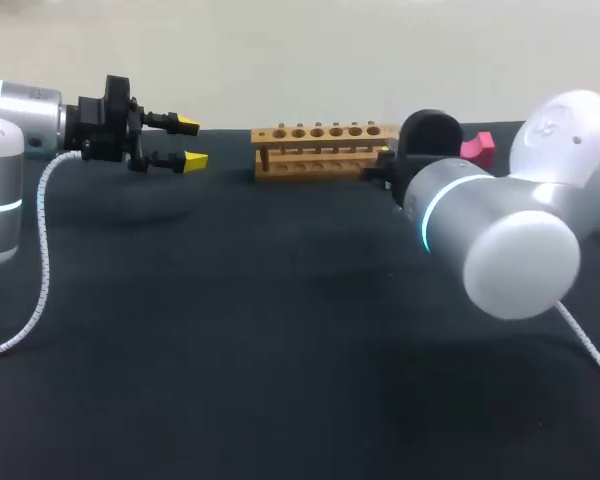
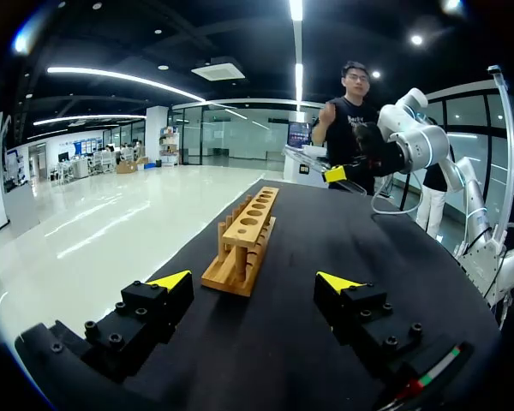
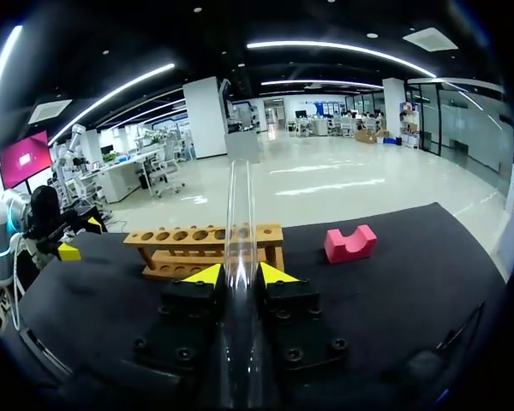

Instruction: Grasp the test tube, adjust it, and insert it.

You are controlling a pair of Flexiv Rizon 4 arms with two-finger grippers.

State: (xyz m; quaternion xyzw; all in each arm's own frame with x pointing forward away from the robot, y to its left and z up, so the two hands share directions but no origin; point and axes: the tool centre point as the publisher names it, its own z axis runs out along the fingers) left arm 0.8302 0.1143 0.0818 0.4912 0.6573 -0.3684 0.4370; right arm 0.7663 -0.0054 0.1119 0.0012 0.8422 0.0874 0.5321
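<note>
Closest to the head camera is the right arm's [image 1: 520,240] white elbow, which hides most of its own wrist. The right wrist view therefore tells more. In it the right gripper [image 3: 240,274] is closed on the test tube [image 3: 239,214], with one yellow tip pressing each side. The tube runs lengthways along the fingers and sticks out well ahead of them, towards the wooden rack [image 3: 207,248].

That hold looks like a carrying grasp, not one for inserting. The tube lies along the gripper's line while the rack's holes face upward, so it probably has to be turned upright first. The left gripper [image 1: 185,142] hangs at the rack's other end with its jaws wide and nothing between them. It points along the row of holes, and it seems placed to take or steady the tube during that adjustment. A pink notched block [image 3: 349,244] sits on the black table [image 1: 230,350] just past the rack's end on the right arm's side, and it may serve as a rest.

The tube itself is clear, colourless glass, long and slim, and appears empty. Bright streaks of reflected ceiling light run down its length. Whether its far end is the mouth or the rounded bottom cannot be told. It does not show in the head view.
</note>
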